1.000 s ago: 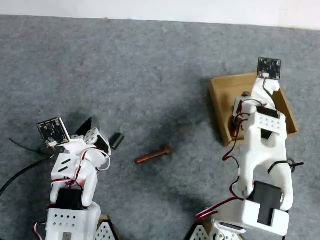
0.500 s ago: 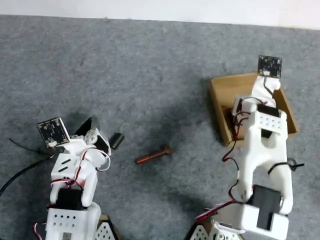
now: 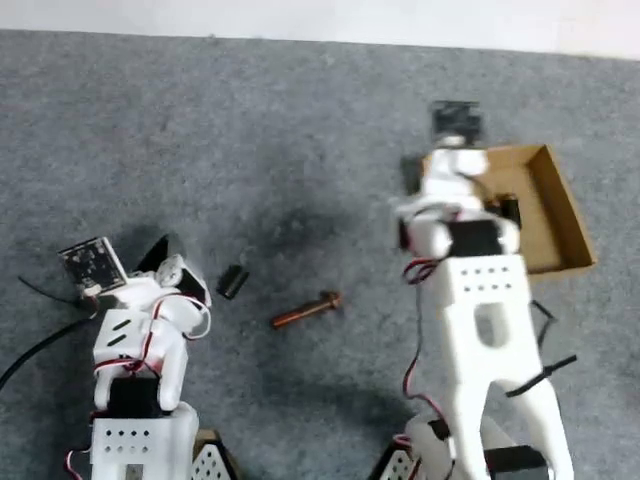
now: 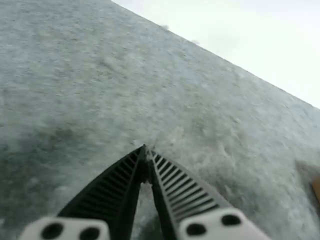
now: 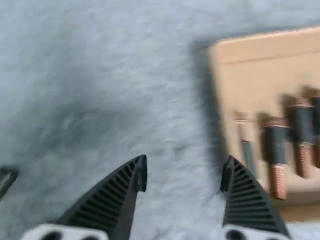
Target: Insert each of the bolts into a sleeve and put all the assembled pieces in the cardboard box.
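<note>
Bolt (image 3: 307,310) lies loose between your two arms, long axis roughly left to right, head toward the right arm. Left of it the sleeve (image 3: 232,281) sits near the left gripper (image 4: 146,150), whose fingers are pressed together. Farther off, the right gripper (image 5: 185,167) is spread wide beside the cardboard box (image 3: 556,212), which holds assembled pieces (image 5: 277,150).

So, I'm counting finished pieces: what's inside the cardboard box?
Three copper bolts in dark sleeves lie side by side in the box, plus a thinner piece I can't identify. The frame edge cuts off part of the third, and from above the right arm covers part of the floor.
</note>
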You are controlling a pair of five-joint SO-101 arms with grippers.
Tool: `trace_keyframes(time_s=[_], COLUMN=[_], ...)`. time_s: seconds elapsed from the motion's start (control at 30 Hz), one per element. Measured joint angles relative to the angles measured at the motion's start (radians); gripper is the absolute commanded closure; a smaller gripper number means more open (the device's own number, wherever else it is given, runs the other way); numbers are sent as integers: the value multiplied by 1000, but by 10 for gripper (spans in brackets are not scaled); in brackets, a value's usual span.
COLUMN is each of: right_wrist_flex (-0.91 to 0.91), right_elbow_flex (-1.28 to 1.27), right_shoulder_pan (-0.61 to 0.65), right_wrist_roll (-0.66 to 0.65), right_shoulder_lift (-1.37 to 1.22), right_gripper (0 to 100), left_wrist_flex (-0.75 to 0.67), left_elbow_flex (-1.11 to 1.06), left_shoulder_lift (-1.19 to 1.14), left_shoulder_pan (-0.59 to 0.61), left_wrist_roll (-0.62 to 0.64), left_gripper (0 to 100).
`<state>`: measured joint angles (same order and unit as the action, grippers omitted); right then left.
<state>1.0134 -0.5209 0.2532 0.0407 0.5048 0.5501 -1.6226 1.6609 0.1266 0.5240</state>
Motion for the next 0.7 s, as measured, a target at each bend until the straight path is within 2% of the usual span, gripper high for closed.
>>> trace_keyframes(time_s=[0.27,0.47,0.7], right_wrist_flex=[-118,-269,-348], right_elbow_flex=[-129,-203,-210], right_shoulder_pan=[270,505,586], right_wrist_roll=[25,186,379], right_shoulder_lift=[5,5,-121], right_gripper=[784,784,784], left_wrist_flex=[0,0,0], left_elbow_flex=[0,0,0], left_shoulder_lift=[0,0,0], left_shoulder_pan=[110,181,239], left_wrist_roll=[57,121,127], left_gripper=[994,994,994])
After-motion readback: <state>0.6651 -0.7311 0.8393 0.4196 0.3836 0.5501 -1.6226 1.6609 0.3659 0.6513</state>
